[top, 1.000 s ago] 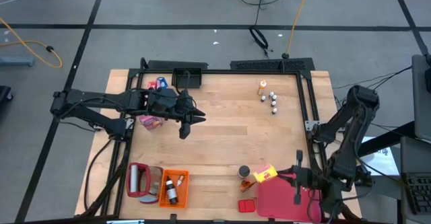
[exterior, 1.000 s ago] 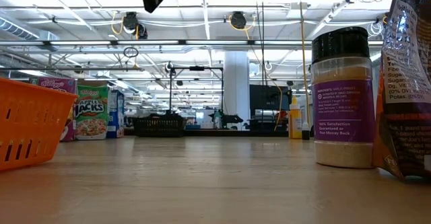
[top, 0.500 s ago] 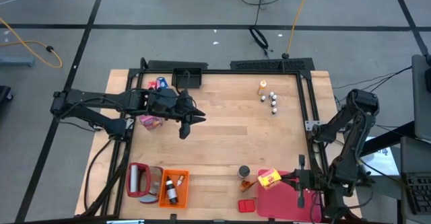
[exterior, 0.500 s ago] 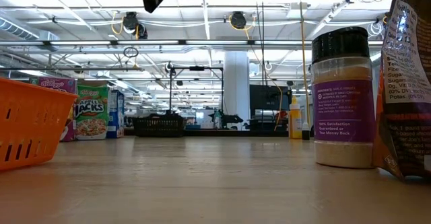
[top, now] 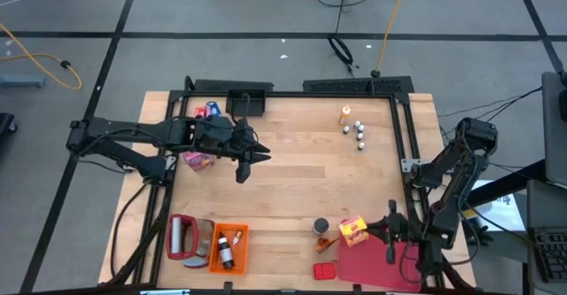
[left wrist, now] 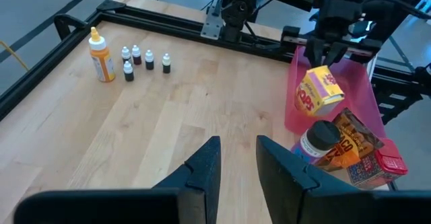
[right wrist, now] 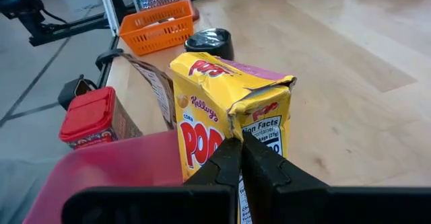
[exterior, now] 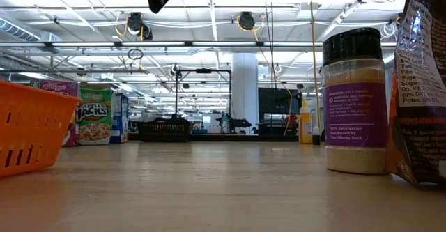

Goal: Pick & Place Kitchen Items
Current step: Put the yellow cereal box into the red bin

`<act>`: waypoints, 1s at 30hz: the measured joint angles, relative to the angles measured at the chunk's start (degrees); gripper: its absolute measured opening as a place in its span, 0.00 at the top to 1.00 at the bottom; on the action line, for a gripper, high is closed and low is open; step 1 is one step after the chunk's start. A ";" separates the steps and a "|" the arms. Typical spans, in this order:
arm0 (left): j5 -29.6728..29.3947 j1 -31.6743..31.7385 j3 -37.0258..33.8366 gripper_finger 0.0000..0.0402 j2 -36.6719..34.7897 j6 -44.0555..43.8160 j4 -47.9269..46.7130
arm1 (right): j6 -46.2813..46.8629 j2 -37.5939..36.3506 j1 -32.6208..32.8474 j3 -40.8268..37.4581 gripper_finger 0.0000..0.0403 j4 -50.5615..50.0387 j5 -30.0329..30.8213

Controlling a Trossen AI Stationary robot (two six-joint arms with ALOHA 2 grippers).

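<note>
Our right gripper [right wrist: 240,158] has its two fingers pinched together on the crumpled top corner of a yellow cereal box [right wrist: 232,113], which hangs tilted at the near right of the table. From above, we see that box [top: 354,230] at the left edge of the flat pink tray [top: 372,260], with the right gripper [top: 374,232] just to its right. From the left wrist camera, the box [left wrist: 319,91] sits above the tray [left wrist: 297,99], clear of the wood.

Just beside the box, toward the table's middle, we find a dark-capped spice jar [top: 321,227] and an orange snack pouch [top: 323,240] leaning against it. A small red box [top: 324,269] lies at the near edge, by the tray's corner.

Farther off, our left gripper [top: 244,160] hangs above the wood at the left centre of the table. Its fingers [left wrist: 203,167] stand slightly apart with nothing between them. A pink box [top: 197,160] lies under that arm, and more small boxes [top: 207,111] stand at the far left corner.

At the far right we see an orange bottle [top: 344,114] and, just beside it, a cluster of tiny white-capped bottles [top: 359,135]. At the near left stands an orange crate [top: 227,246] holding two small bottles, with a red tray [top: 188,239] next to it carrying a pale cylinder.
</note>
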 joint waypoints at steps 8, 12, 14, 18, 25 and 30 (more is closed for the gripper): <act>0.00 0.00 0.00 0.76 0.00 -0.02 -0.02 | -1.16 0.00 0.00 -0.45 1.00 2.51 0.07; 0.00 0.00 0.00 0.76 0.00 -0.01 0.00 | -3.21 0.00 0.00 -0.45 0.96 3.51 -0.09; 0.00 0.00 0.00 0.76 0.00 -0.01 -0.01 | -3.20 0.00 -0.10 -0.45 0.94 3.48 -1.11; 0.00 0.00 0.00 0.76 0.00 -0.02 0.00 | -3.25 0.00 -0.65 -0.45 0.92 3.48 -2.63; 0.00 0.00 -0.01 0.76 0.01 -0.02 0.00 | -3.42 0.00 -1.40 -0.45 0.88 3.43 -2.66; 0.00 0.00 -0.02 0.76 0.02 -0.02 0.00 | -4.78 0.00 -1.41 -0.45 0.82 3.44 -2.35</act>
